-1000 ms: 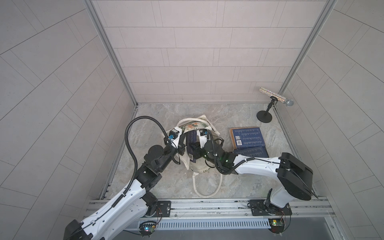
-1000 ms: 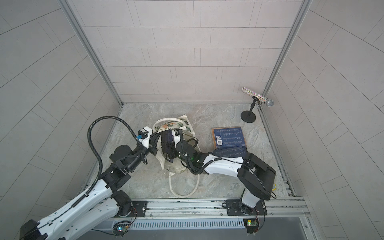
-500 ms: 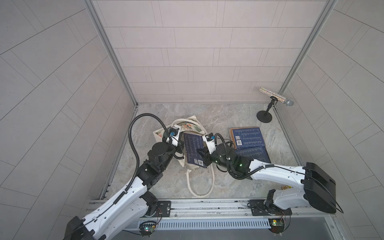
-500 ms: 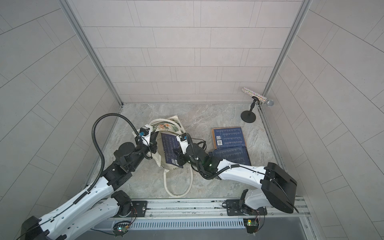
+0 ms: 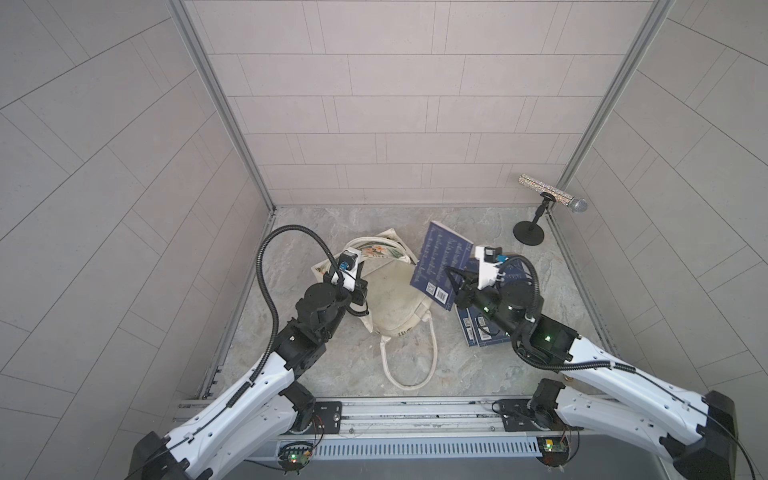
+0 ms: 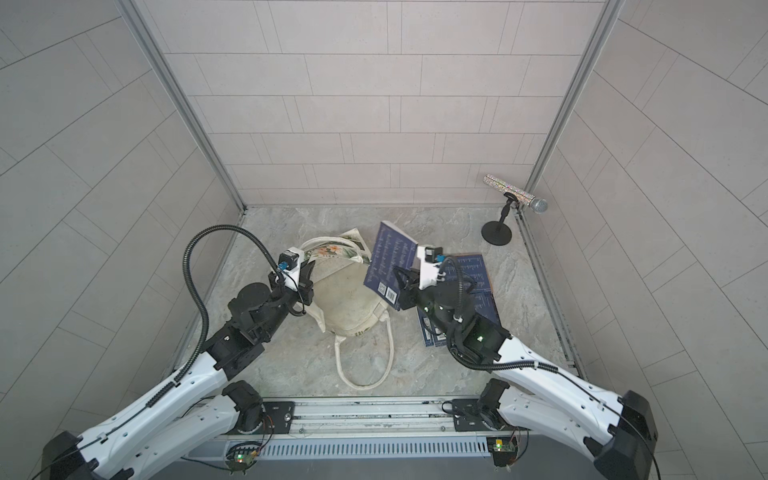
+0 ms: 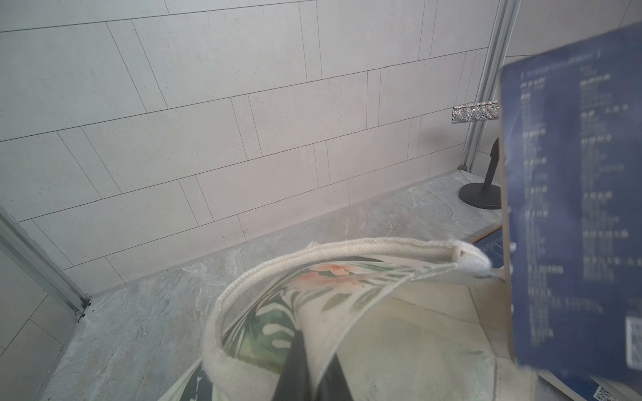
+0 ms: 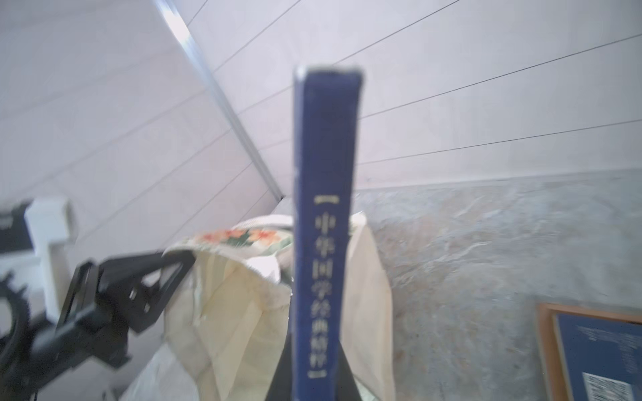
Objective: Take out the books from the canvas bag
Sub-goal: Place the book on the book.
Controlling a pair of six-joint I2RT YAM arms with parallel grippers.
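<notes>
The cream canvas bag (image 5: 390, 299) (image 6: 349, 303) lies on the floor with its mouth towards the right. My left gripper (image 5: 362, 286) (image 6: 307, 282) is shut on the bag's printed rim (image 7: 347, 288), its black fingers (image 7: 295, 368) pinching the cloth. My right gripper (image 5: 449, 276) (image 6: 398, 272) is shut on a navy book (image 5: 440, 257) (image 6: 388, 257), held tilted in the air just right of the bag; its spine (image 8: 323, 208) stands between the jaws. More navy books (image 5: 517, 272) (image 6: 478, 274) (image 8: 601, 354) lie stacked on the floor under my right arm.
A glittery microphone (image 5: 548, 195) on a black stand (image 5: 528, 237) is in the back right corner. The bag's long handle (image 5: 409, 365) loops over the floor towards the front rail. Tiled walls close in three sides.
My right gripper has drawn the navy book out of the bag's mouth, up and to the right. The bag has sagged flatter, with my left gripper still on its rim.
</notes>
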